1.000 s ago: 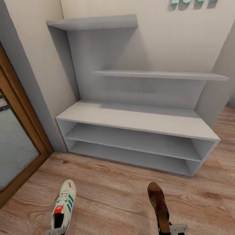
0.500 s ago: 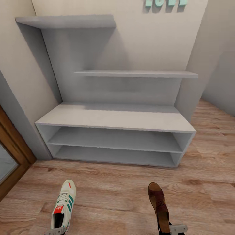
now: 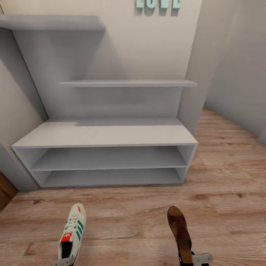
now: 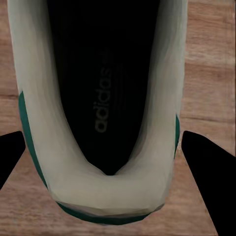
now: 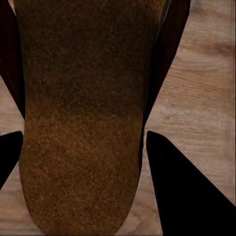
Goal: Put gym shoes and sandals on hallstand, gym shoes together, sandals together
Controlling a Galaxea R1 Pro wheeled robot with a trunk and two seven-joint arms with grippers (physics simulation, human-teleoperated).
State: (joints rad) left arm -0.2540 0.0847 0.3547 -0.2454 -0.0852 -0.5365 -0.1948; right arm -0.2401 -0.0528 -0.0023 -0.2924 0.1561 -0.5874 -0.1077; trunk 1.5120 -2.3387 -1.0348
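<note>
Our left gripper (image 4: 105,147) was clamped on the gym shoe (image 3: 72,232) heel, right gripper (image 5: 83,142) on the sandal (image 3: 180,232) heel. Both pointed toes-first at the hallstand (image 3: 107,135), held out in front of it, lengthwise toward it. Its shelves had nothing in them.

You've got the hallstand (image 3: 107,135) filling the frame's upper and middle left: white bench top bare, two open shelf levels below, two floating shelves on its back panel. Wood-plank corridor floor (image 3: 221,184) spans the lower frame. Near the bottom edge: gym shoe (image 3: 72,231) at left, sandal (image 3: 180,231) at right, well apart, whether resting on the planks you can't tell.
</note>
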